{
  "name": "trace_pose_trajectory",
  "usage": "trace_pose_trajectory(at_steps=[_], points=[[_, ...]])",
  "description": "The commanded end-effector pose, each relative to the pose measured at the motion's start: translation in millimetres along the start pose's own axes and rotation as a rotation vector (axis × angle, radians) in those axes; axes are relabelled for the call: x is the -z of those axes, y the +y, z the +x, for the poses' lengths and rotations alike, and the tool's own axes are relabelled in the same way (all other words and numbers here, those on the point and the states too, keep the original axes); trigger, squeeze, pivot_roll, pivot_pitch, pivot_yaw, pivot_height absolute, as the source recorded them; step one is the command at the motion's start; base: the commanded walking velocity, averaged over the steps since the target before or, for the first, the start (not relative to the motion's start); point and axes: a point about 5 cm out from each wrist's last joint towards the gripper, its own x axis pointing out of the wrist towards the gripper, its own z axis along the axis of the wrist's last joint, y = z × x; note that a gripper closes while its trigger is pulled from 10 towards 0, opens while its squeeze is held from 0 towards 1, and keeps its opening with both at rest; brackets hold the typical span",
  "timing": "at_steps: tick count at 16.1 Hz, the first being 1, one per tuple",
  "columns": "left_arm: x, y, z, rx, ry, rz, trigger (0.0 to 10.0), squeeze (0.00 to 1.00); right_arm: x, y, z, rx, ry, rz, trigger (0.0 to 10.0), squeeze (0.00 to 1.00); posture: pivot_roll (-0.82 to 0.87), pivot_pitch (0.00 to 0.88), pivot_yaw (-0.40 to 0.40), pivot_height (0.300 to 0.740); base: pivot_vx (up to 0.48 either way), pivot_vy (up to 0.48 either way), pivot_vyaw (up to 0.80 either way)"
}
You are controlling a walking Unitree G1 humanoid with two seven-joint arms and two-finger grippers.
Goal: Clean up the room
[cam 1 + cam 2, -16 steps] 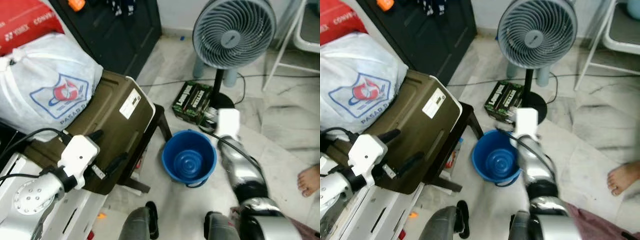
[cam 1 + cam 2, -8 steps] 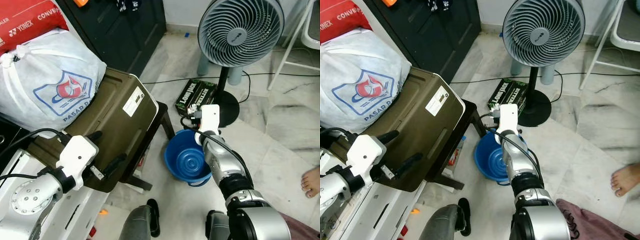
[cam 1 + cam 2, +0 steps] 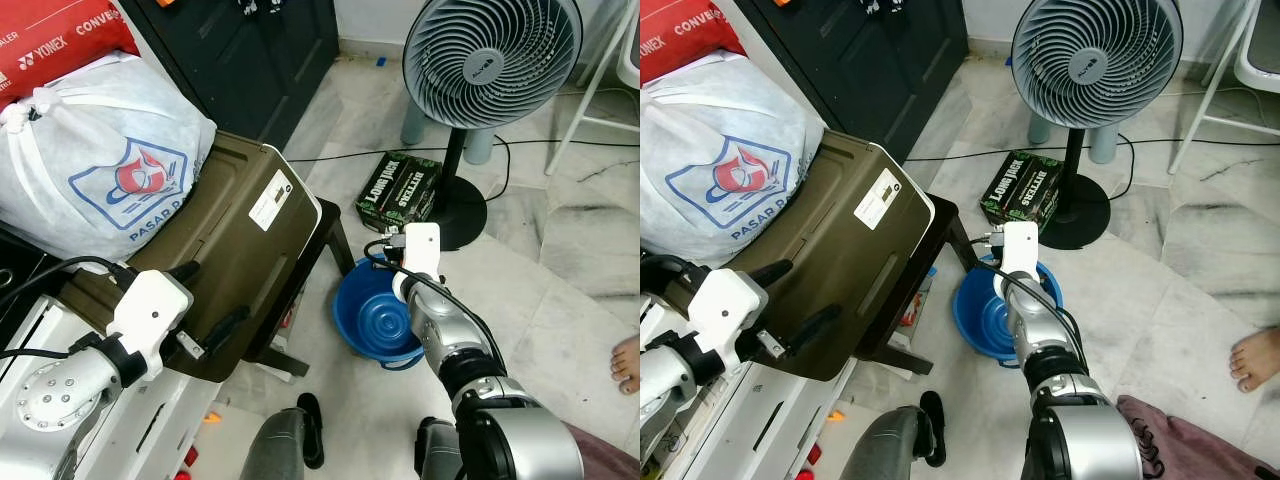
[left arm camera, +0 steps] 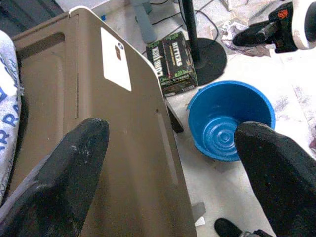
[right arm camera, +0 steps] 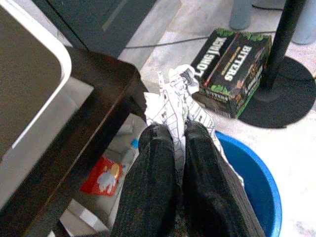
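Note:
A blue bucket stands on the marble floor beside a dark stool. My right gripper hovers at the bucket's far rim, near the stool's leg. It is shut on a crumpled white paper that sticks out beyond its fingers. My left gripper is open above a tilted olive-brown case, with nothing between its fingers.
A big white plastic bag lies against the case. A standing fan and a green box sit just behind the bucket. A red packet lies under the stool. A person's bare foot is at the right.
My right arm has swung to the left, from the bucket's right side to its far rim by the stool, still holding the paper. The left arm has stayed put.

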Motion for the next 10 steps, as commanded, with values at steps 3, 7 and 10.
trace_pose_trajectory(at_steps=[3,7,10], points=[[3.3,4.1,-5.3,-0.010,0.032,-0.002,10.0,0.00,-2.7,8.5,1.6,-0.024,-0.020,0.017,10.0,1.00,0.24,0.302,0.253,0.740,0.000,0.000,0.00],[3.1,3.0,-3.5,-0.010,0.028,-0.006,10.0,0.00,-6.7,7.5,2.5,-0.031,-0.040,0.018,10.0,1.00,0.24,0.301,0.249,0.740,0.000,0.000,0.00],[3.4,2.6,-2.0,-0.014,0.024,-0.010,10.0,0.00,-8.0,9.5,2.7,-0.044,-0.052,0.012,10.0,1.00,0.24,0.299,0.246,0.740,0.000,0.000,0.00]])
